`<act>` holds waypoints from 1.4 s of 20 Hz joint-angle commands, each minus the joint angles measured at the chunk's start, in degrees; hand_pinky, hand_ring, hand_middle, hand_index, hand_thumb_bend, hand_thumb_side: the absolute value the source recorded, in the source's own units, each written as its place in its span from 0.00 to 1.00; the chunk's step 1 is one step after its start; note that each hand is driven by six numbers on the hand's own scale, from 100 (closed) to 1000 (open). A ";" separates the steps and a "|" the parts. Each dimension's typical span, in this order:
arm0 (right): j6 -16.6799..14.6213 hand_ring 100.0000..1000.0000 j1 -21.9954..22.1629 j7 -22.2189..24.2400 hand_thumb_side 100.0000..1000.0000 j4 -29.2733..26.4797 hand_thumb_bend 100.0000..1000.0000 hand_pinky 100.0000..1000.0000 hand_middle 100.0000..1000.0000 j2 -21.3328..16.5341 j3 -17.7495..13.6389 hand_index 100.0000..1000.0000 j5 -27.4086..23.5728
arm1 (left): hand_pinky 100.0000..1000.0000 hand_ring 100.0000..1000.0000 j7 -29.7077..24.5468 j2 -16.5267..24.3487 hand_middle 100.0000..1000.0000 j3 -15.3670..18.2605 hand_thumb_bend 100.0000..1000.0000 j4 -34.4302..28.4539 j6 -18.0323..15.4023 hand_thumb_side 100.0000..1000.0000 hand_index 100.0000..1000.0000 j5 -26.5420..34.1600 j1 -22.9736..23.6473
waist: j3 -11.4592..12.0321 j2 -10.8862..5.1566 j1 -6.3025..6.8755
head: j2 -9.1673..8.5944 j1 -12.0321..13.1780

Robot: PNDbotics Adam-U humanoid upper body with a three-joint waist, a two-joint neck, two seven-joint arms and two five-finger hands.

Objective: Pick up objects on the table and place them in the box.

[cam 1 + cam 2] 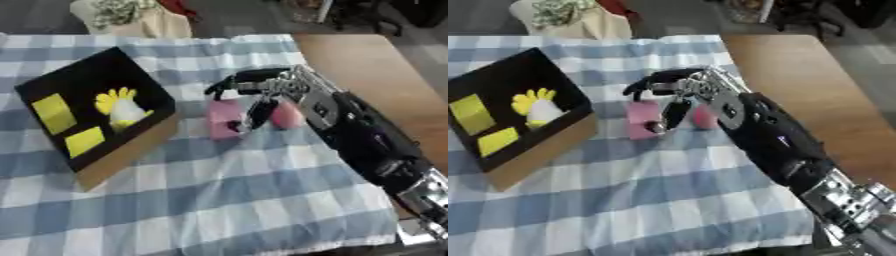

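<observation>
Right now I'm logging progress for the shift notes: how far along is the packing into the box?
Partly done. The box already holds two yellow blocks and a yellow and white toy. In hand: the right hand hangs over the pink block, fingers curled down at it, though a closed grip isn't clear. Left on the checked cloth: that pink block and a rounded pink thing beside it. The left hand isn't visible.

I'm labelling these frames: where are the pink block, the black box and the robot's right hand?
Pink rectangular block (222, 120): left eye view, its front face.
Black-lined cardboard box (118, 165): left eye view, its brown outer wall.
Right hand (697, 87): right eye view, back of the palm.
</observation>
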 commanded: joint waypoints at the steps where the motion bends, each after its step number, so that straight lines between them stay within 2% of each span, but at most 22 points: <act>1: -0.11 1.00 -0.37 -0.08 0.00 0.51 0.14 1.00 0.58 -0.69 -0.37 0.98 0.23 | 0.74 0.93 -0.23 0.41 0.84 0.01 0.45 -0.86 -0.09 0.54 0.77 0.21 -0.97 | 0.00 0.09 1.17 | 0.30 -0.13; 6: 1.04 1.00 -0.17 -1.24 0.00 0.10 0.12 0.98 0.50 -0.79 -0.37 0.85 -0.95 | 0.74 0.93 -0.38 0.38 0.84 -0.02 0.45 -0.86 -0.03 0.54 0.77 0.24 -1.08 | -0.16 0.11 1.19 | 0.30 -0.05; 14: 1.93 1.00 0.10 -2.03 0.00 -0.06 0.03 0.97 0.43 -0.88 -0.21 0.72 -1.95 | 0.74 0.93 -0.54 0.35 0.84 -0.06 0.45 -0.86 -0.08 0.54 0.77 0.26 -1.24 | -0.39 0.10 1.26 | 0.30 0.03; 28: 1.19 1.00 0.43 -1.98 0.00 -1.13 0.05 0.95 0.37 -1.37 -0.14 0.69 -2.77 | 0.74 0.93 -0.70 0.41 0.84 -0.08 0.45 -0.86 -0.06 0.53 0.77 0.26 -1.32 | -0.48 -0.04 1.27 | 0.30 0.18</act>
